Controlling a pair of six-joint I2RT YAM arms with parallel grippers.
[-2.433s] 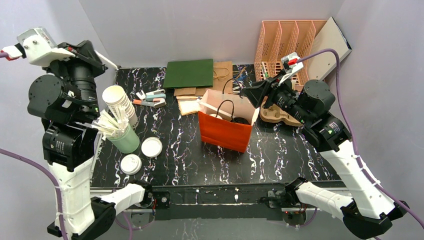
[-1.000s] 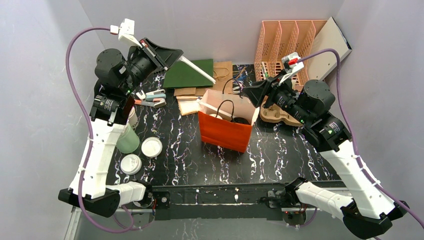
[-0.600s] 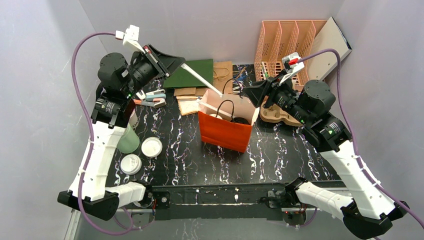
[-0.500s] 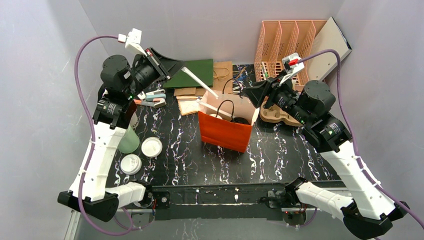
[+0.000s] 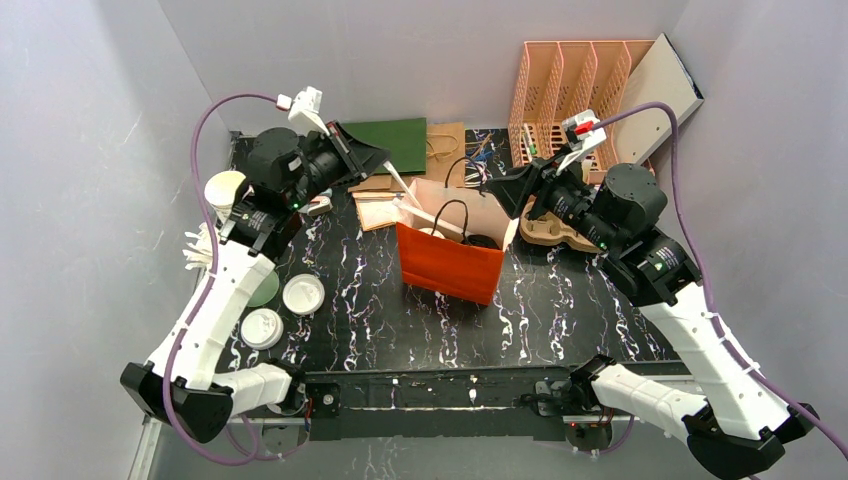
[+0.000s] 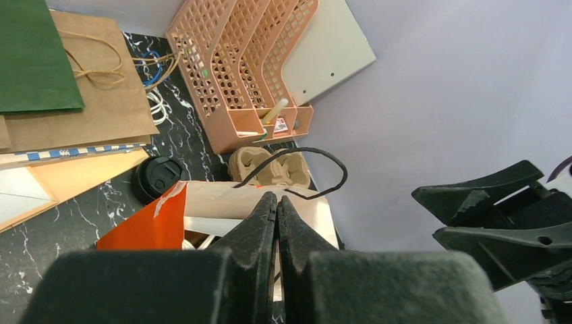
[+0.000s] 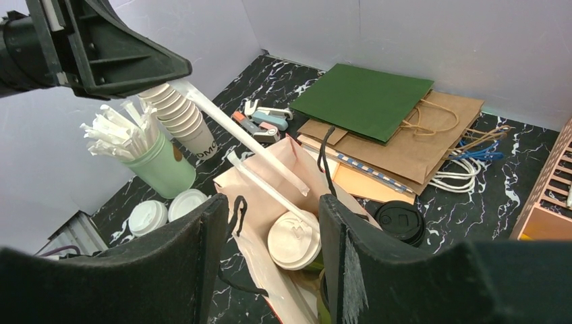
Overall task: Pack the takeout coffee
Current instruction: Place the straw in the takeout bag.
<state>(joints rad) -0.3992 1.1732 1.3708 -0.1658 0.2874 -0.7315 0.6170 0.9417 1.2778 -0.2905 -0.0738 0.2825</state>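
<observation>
The left pincer (image 5: 387,160) is clamped fully shut on a white wrapped straw (image 7: 243,138). The straw slants from the upper left of the right wrist view down to the mouth of the orange paper bag (image 5: 450,265). The right pincer (image 7: 273,200) stands partly open with nothing between its fingers, hanging over the bag's right end at the centre of the top view.

Inside the bag sit a white-lidded cup (image 7: 293,239) and a second straw (image 7: 263,183) that leans on the rim.

Also inside the bag, at the bottom of the right wrist view, stands the takeout coffee (image 7: 398,221). Its black lid faces up, so its long axis runs vertical. Its green wall barely shows. It is near the flat brown paper bags (image 7: 411,145), and in the top view its lid shows in the orange bag's mouth.

Further out, a pink rack (image 5: 565,85) fills the upper right of the top view. A stack of white cups (image 7: 179,111) and a mint pot of straws (image 7: 162,169) stand at the left of the right wrist view.
</observation>
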